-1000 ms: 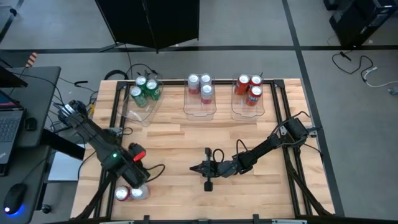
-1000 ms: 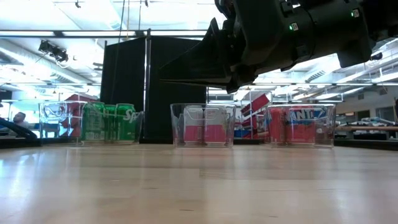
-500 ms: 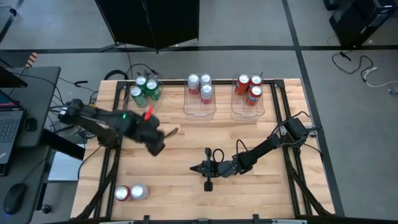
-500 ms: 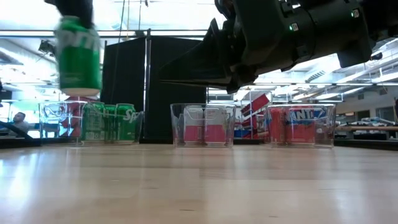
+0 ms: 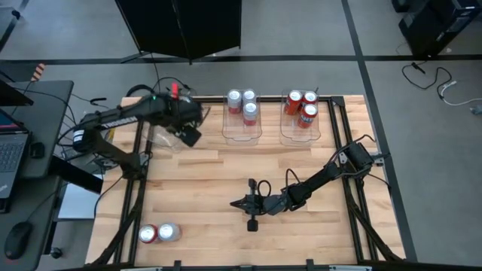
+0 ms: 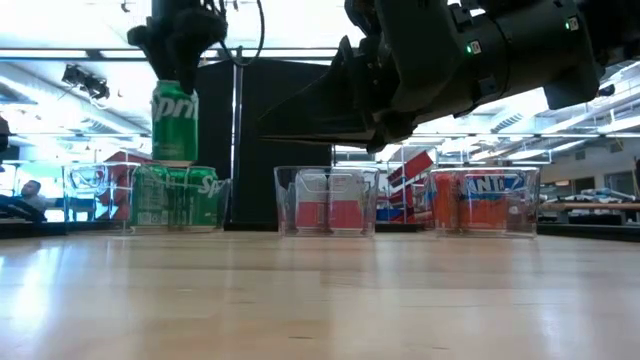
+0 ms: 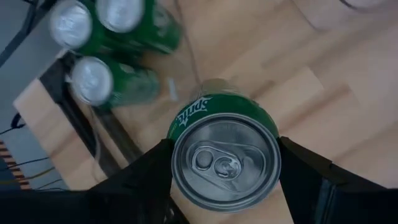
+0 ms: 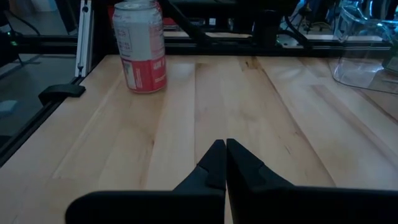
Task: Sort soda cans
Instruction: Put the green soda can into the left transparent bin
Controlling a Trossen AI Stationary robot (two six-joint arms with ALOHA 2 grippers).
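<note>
The left gripper (image 7: 225, 163) had a green can (image 7: 225, 160) clamped, hovering right above the left bin (image 6: 180, 200) with three green ones; next it'd need lowering into the free spot, I reckon; right gripper (image 8: 225, 155) sat shut mid-table.

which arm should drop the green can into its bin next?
Left. Its claw already grips the green can right above the bin holding three green cans. The right claw is shut and empty, low at mid-table.
</note>
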